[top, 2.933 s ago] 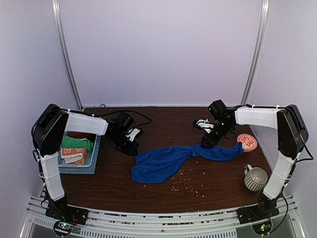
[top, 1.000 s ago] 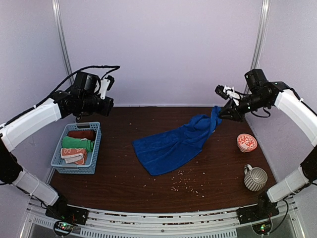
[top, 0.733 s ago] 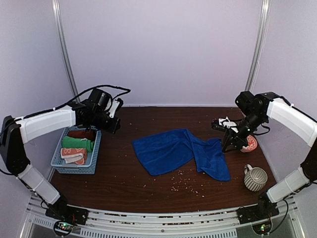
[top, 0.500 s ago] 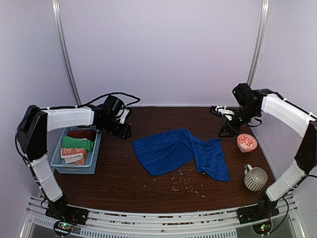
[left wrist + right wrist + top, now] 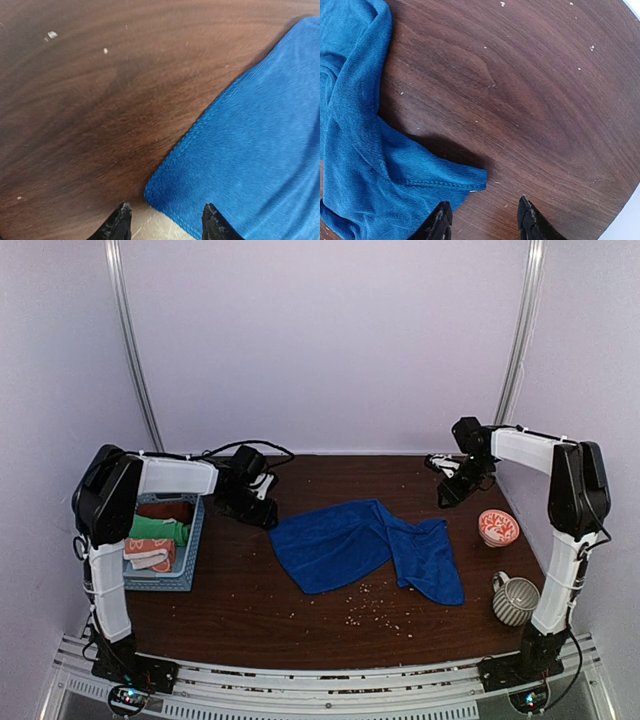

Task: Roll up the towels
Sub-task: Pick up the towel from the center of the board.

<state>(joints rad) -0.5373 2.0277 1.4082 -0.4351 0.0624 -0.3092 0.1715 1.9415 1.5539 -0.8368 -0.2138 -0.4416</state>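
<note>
A royal blue towel [image 5: 350, 545] lies spread on the brown table, its right part folded and rumpled. My left gripper [image 5: 262, 512] is open and low at the towel's far left corner; in the left wrist view that corner [image 5: 250, 140] lies between the open gripper's [image 5: 165, 225] jaws. My right gripper [image 5: 445, 490] is open and empty just beyond the towel's far right corner; the right wrist view shows this corner [image 5: 360, 150] by the left finger of the gripper [image 5: 482, 222]. Green [image 5: 155, 530], dark red [image 5: 165, 510] and orange patterned [image 5: 150, 555] towels lie rolled in the basket.
A light blue basket [image 5: 150, 585] stands at the left edge. An orange patterned bowl [image 5: 497, 527] and a striped mug [image 5: 515, 598] stand at the right. Crumbs are scattered on the table near the front of the towel.
My right gripper lifted the blue towel, laid it down to the right and let go. Both grippers have since come down to the towel's far corners.
</note>
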